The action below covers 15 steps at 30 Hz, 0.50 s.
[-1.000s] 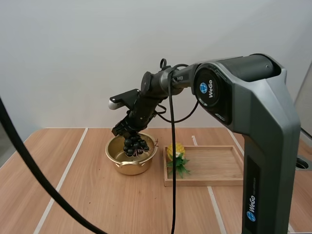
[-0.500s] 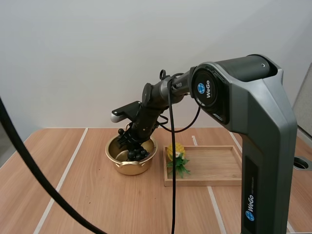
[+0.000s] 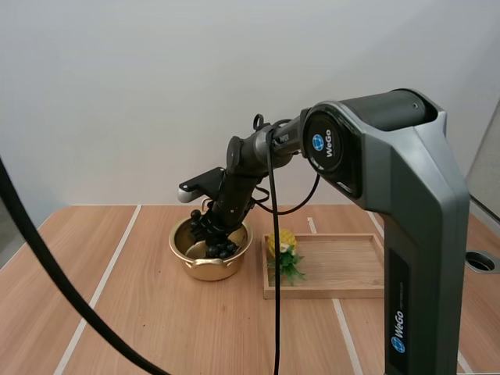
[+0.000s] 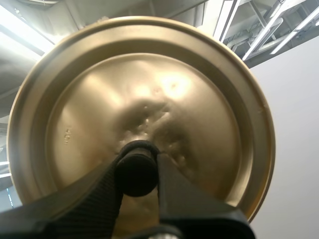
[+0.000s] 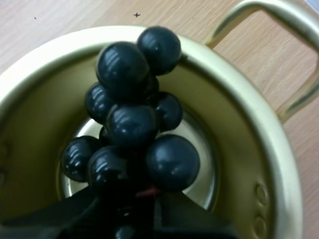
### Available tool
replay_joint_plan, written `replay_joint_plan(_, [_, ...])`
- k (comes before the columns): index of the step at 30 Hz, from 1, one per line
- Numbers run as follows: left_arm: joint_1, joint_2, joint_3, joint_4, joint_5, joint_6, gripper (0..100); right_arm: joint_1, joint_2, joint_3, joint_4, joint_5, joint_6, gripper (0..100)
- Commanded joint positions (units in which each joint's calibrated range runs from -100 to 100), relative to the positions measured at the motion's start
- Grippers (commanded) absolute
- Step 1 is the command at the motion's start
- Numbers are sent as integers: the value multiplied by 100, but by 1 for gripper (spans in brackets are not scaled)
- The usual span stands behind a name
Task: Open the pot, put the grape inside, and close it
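A golden pot [image 3: 178, 244] stands without its lid on the wooden table, left of the tray. My right gripper [image 3: 211, 225] reaches down into it, shut on a bunch of dark grapes [image 3: 215, 245]. Seen from the right wrist, the grapes [image 5: 132, 124] hang from my right gripper [image 5: 133, 211] inside the pot [image 5: 249, 129], low over its shiny bottom. My left gripper [image 4: 138, 169] is shut on the black knob [image 4: 137, 175] of the golden lid [image 4: 199, 99] and holds the lid up in the air.
A shallow wooden tray [image 3: 344, 269] lies right of the pot. A small yellow fruit with green leaves [image 3: 283, 250] sits at the tray's left end. One pot handle [image 5: 279, 20] sticks out over the table.
My right gripper has come down with the grapes, from just above the pot's rim to inside the pot.
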State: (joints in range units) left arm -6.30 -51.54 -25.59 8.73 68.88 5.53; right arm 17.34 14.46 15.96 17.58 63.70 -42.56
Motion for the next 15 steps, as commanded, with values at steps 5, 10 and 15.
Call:
replay_joint_plan(5, [-19,-28,-37,35,-191,-22,0,2,115,104,-403,1336,11,0])
replay_joint_plan(10, [-19,-28,-37,39,-136,-22,0,2,70,104,-638,1897,90,0])
replay_joint_plan(15, [-19,-28,-37,39,-136,-22,0,2,-245,104,-565,2068,90,0])
